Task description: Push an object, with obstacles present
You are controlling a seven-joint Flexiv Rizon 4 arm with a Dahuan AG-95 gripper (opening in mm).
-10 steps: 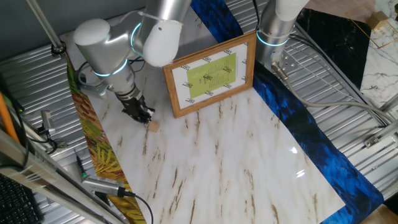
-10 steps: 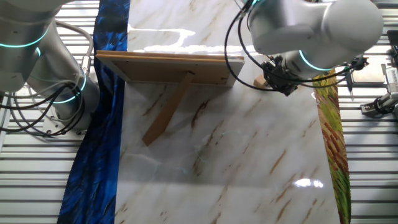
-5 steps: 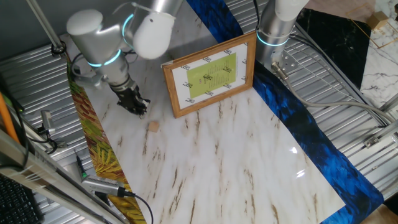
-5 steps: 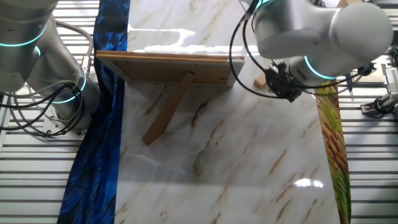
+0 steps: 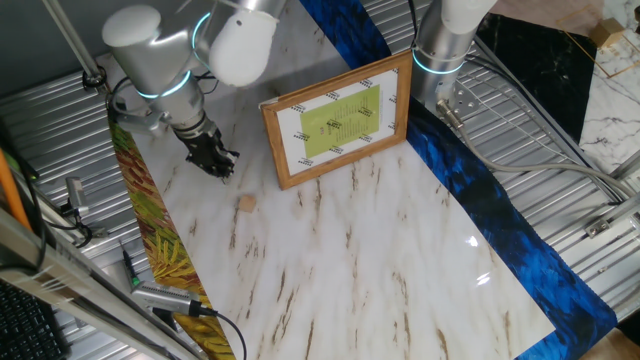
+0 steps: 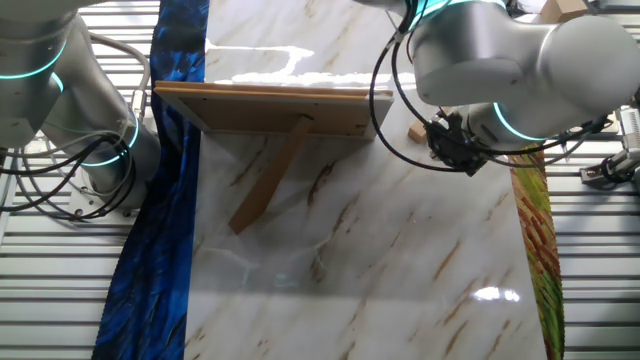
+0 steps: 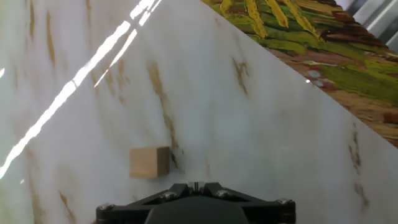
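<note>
The object, a tiny light-tan block (image 5: 246, 203), lies on the white marble sheet in front of the obstacle, a brown wooden picture frame (image 5: 338, 120) with a yellow-green print. The other fixed view shows the frame's back and prop (image 6: 270, 108) and the block (image 6: 417, 131) off its right end. My gripper (image 5: 222, 170) hovers behind and left of the block, clear of it, also seen as the gripper (image 6: 468, 165) just right of the block. In the hand view the gripper (image 7: 196, 185) is shut and empty, with the block (image 7: 149, 163) just ahead and left of the tips.
A blue cloth strip (image 5: 480, 190) borders the marble on one side and a yellow-green patterned strip (image 5: 165, 250) on the other. A second robot's base (image 5: 445, 50) stands behind the frame. Ribbed metal tabletop and cables (image 5: 560, 150) surround the sheet.
My gripper has drawn back from the block, away toward the patterned strip and up the table. The block stays where it lay, and the frame has not moved.
</note>
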